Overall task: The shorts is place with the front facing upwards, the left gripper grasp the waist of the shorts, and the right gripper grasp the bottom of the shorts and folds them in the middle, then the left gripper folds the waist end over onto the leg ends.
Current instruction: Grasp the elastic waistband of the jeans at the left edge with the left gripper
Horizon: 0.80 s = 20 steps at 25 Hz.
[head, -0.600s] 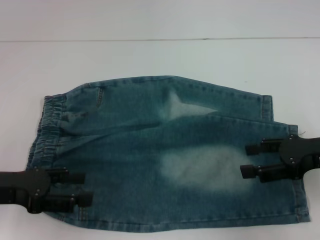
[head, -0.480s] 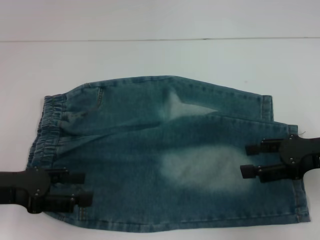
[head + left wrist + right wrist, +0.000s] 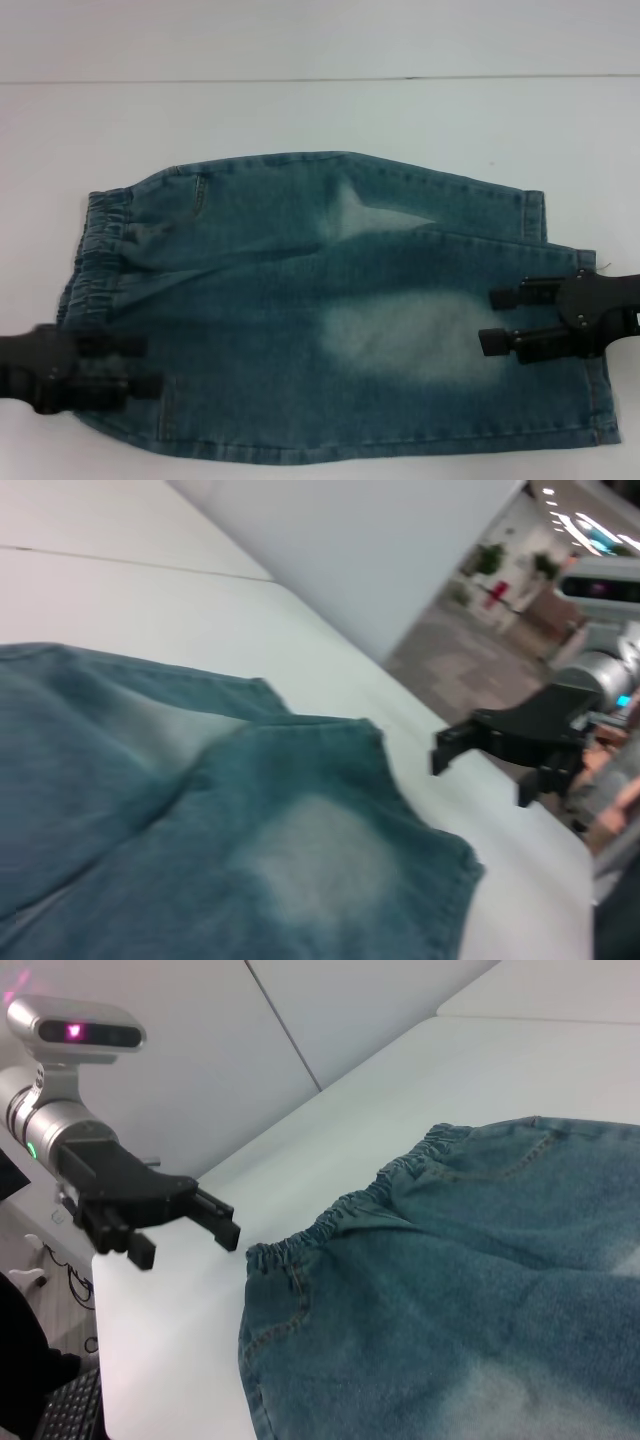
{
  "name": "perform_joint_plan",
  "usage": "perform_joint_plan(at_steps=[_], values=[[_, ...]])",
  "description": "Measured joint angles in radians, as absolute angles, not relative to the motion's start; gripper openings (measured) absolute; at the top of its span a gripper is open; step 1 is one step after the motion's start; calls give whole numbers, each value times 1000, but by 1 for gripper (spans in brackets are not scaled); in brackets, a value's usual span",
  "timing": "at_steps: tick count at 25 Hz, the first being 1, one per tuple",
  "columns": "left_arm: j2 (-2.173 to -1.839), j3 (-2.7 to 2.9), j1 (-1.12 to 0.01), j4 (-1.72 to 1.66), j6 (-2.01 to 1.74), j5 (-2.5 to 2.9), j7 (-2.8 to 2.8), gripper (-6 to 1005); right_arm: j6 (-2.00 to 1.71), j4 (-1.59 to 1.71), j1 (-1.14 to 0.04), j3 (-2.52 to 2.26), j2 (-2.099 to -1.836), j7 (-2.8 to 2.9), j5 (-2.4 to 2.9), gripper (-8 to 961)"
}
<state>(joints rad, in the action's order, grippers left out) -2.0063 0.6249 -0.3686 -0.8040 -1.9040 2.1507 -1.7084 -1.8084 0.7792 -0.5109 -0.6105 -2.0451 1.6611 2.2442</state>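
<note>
The blue denim shorts [image 3: 330, 310] lie flat on the white table, spread open, with pale bleached patches showing. The waist [image 3: 95, 260] is the ruffled elastic band at the left edge, also seen as the waist [image 3: 340, 1215] in the right wrist view. The bottom [image 3: 535, 215] with its stitched hems is at the right. My left gripper [image 3: 150, 367] is open over the near corner at the waist, holding nothing; the right wrist view shows the left gripper [image 3: 190, 1243] just off the band. My right gripper [image 3: 492, 320] hovers open over the leg end, and the left wrist view shows the right gripper [image 3: 483, 778] clear of the cloth.
The white table [image 3: 300, 110] stretches behind the shorts to a seam line at the back. Its near edge runs close under the shorts. Beyond the table's right end the left wrist view shows a room floor [image 3: 450, 650].
My left gripper has slid left, back toward the waist edge, so less of it lies over the denim. The right gripper and the shorts have not moved.
</note>
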Motion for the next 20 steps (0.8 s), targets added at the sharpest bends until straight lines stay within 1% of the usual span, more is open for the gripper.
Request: perform_joint_plan(at_steps=[6,8,12,20], values=[[-1948,547,-336,-808,-1865,2204,-1736,809,-1808,779,-511,-610,-2045,1659,2244,871],[-1940,501,-332,-809,-1840,2262,-1736,808,-1808,778,-511,-610,-2046,1656,2244,871],[-1937,432,-327,-809,-1806,2344,-1733,805,-1804,764,-512,-611,-2046,1653,2244,871],[-1955,430,-316,-811,-1716,2379,-1732,799,-1802,757,-517,-623,-2046,1653,2244,871]])
